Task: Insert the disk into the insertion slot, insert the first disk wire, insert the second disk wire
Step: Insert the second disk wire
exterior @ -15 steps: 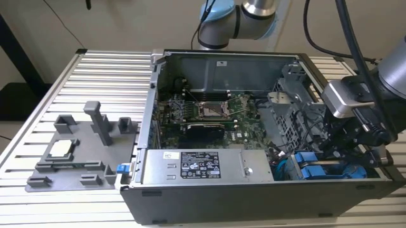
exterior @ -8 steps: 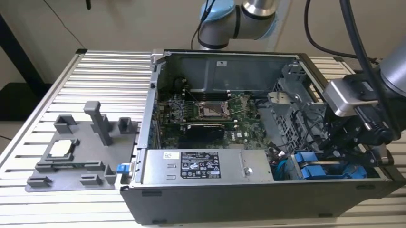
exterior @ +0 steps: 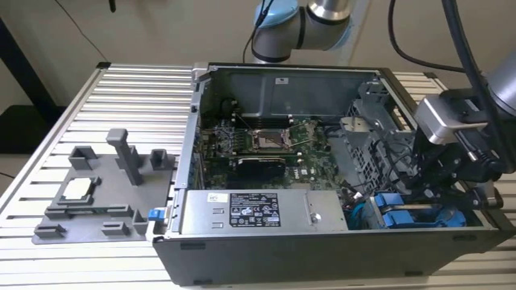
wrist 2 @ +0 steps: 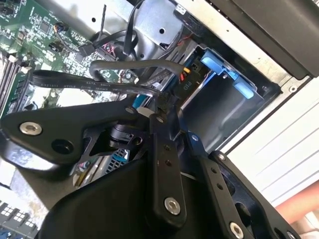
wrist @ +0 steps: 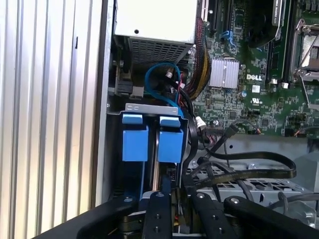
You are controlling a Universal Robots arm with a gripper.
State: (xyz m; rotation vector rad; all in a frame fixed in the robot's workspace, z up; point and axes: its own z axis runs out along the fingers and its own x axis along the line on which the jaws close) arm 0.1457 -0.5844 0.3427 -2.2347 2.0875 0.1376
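Two blue carrier handles (wrist: 134, 137) (wrist: 169, 139) sit side by side in the drive bay (exterior: 407, 216) at the case's front corner, on the exterior view's right. The disk's body is hidden behind them, and I cannot tell which handle is its own. My gripper (exterior: 425, 181) reaches down into the case just behind that bay. In both wrist views its fingers (wrist 2: 160, 149) are drawn together, shut on the end of a flat black disk wire (wrist 2: 75, 84). A black power plug (wrist 2: 184, 83) with orange and red leads sits just past the gripper (wrist 2: 162, 115) against the bay.
The open computer case (exterior: 322, 254) lies on a slatted metal table (exterior: 121, 90). Its power supply (exterior: 258, 212), green motherboard (exterior: 258, 142) and loose black cables (wrist: 239, 167) crowd the gripper (wrist: 175, 193). A grey fixture plate (exterior: 96, 193) stands on the exterior view's left.
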